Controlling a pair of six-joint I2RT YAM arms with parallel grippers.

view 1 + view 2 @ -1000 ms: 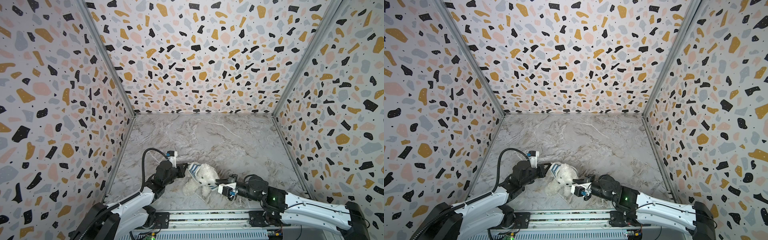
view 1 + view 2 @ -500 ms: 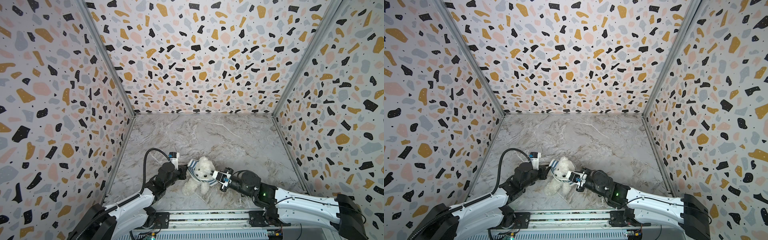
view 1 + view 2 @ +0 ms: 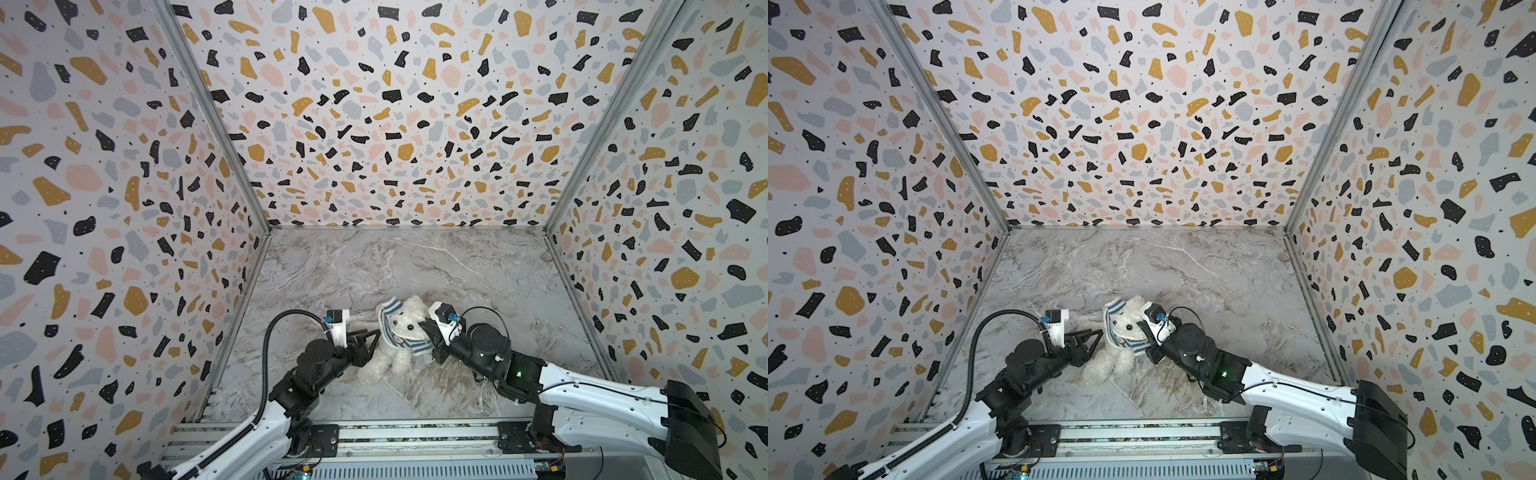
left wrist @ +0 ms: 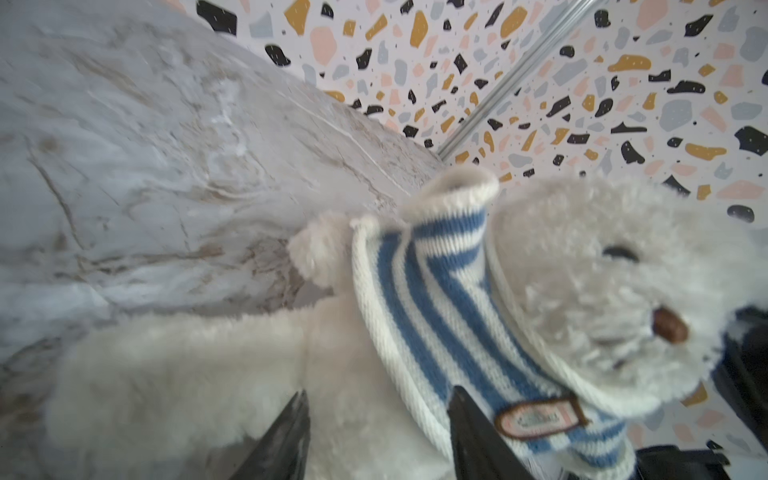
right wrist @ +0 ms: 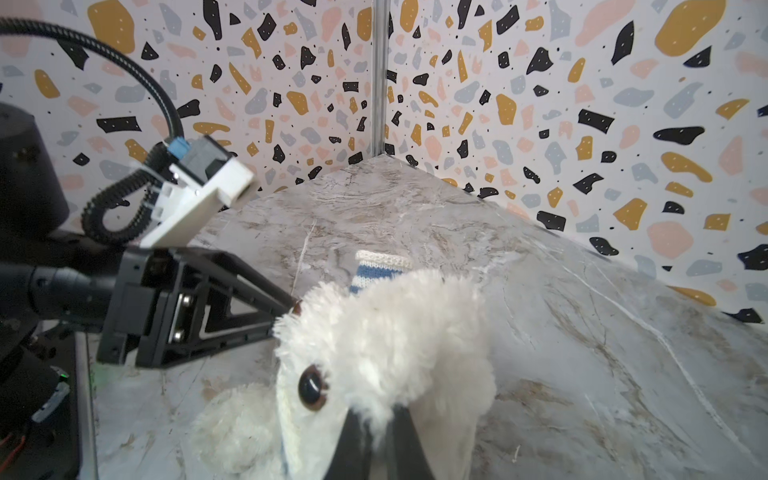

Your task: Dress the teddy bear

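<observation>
The teddy bear (image 3: 401, 332) sits upright near the front of the marble floor, white and fluffy, face toward the camera in both top views. A blue-and-white striped shirt (image 3: 388, 316) is bunched round its neck, one sleeve end (image 5: 376, 266) sticking up beside the head and a badge (image 4: 536, 415) at the chest. My right gripper (image 5: 378, 432) is shut on a tuft of fur at the side of the bear's head (image 3: 1129, 322). My left gripper (image 4: 378, 419) stands open by the bear's other side, one finger (image 4: 469, 432) in front of the shirt's hem, the other in front of the body fur.
Terrazzo-patterned walls (image 3: 124, 208) close the floor in on three sides. A metal rail (image 3: 374, 440) runs along the front edge under both arm bases. The marble floor (image 3: 415, 266) stretches behind the bear to the back wall.
My left gripper has opened and let go of the shirt. The right gripper, still shut on the bear's head, has pulled the bear up from lying to sitting, a little farther back.
</observation>
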